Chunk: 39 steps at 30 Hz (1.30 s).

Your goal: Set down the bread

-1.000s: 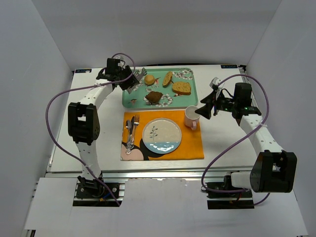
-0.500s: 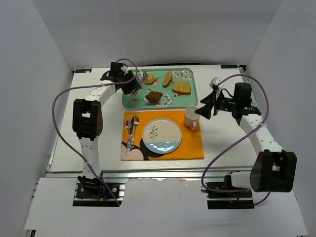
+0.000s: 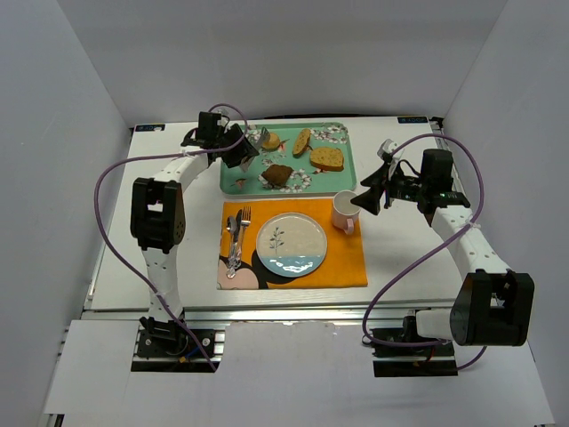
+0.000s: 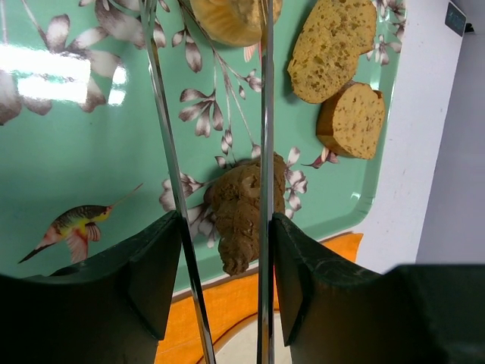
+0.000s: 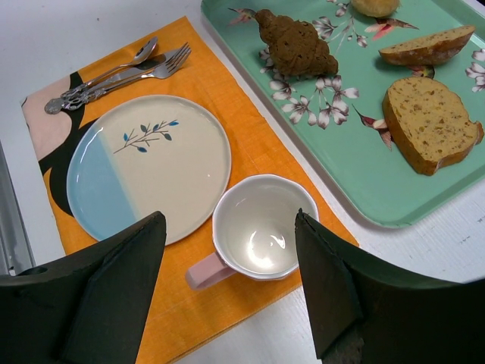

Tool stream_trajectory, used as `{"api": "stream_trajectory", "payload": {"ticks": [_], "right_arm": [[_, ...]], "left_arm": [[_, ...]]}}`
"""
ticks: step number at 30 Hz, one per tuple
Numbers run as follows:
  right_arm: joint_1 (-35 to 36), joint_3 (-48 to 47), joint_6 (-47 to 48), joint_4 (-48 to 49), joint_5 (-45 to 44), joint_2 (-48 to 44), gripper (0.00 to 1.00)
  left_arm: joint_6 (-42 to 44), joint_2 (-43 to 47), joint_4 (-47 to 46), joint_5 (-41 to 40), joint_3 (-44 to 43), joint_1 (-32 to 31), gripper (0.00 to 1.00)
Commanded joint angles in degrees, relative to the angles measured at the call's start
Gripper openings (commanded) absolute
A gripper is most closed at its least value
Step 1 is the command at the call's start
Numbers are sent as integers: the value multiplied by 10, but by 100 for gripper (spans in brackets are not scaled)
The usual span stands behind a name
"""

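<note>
The bread [image 3: 270, 141] [image 4: 227, 15], a small golden bun, lies at the back left of the green tray [image 3: 345, 171]. My left gripper [image 3: 238, 149] [image 4: 225, 227] holds metal tongs [image 4: 264, 136], whose two blades reach out to the bun. One blade passes on each side of the bun, and their tips are cut off at the frame's upper edge. The bun [image 5: 375, 6] also peeks in at the top of the right wrist view. My right gripper [image 3: 363, 201] [image 5: 229, 227] hangs open above a pink mug [image 5: 261, 227] with nothing between its fingers.
On the tray lie a dark brown chunk [image 3: 277, 174] [image 4: 239, 216], a long slice [image 3: 301, 141] and a square slice [image 3: 327, 158]. An orange placemat [image 3: 345, 258] carries a blue-and-cream plate [image 3: 292, 244], cutlery [image 3: 236, 236] and the mug [image 3: 344, 210].
My left arm has come down a little over the tray, keeping the tongs by the bun. The right arm has stayed still.
</note>
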State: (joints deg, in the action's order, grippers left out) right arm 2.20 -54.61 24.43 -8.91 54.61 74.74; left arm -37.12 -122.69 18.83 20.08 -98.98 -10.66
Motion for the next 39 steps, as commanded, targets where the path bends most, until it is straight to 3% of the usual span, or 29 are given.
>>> {"api": "stream_trajectory", "payload": {"ticks": [1,29,33,39], "right_arm": [[-4,-8,-3,15,16,3,74],[-4,-7,-10,21,21,0,74],[-4,-7,-10,22,21,0,74],[-4,-7,-11,22,21,-2,74]], "left_arm": [[-16,23,-28,23,5,-2,60],[-86,21,-105,61,34,-3,59],[-90,19,-109,62,38,-3,56],[-96,18,-118,66,44,-4,44]]}}
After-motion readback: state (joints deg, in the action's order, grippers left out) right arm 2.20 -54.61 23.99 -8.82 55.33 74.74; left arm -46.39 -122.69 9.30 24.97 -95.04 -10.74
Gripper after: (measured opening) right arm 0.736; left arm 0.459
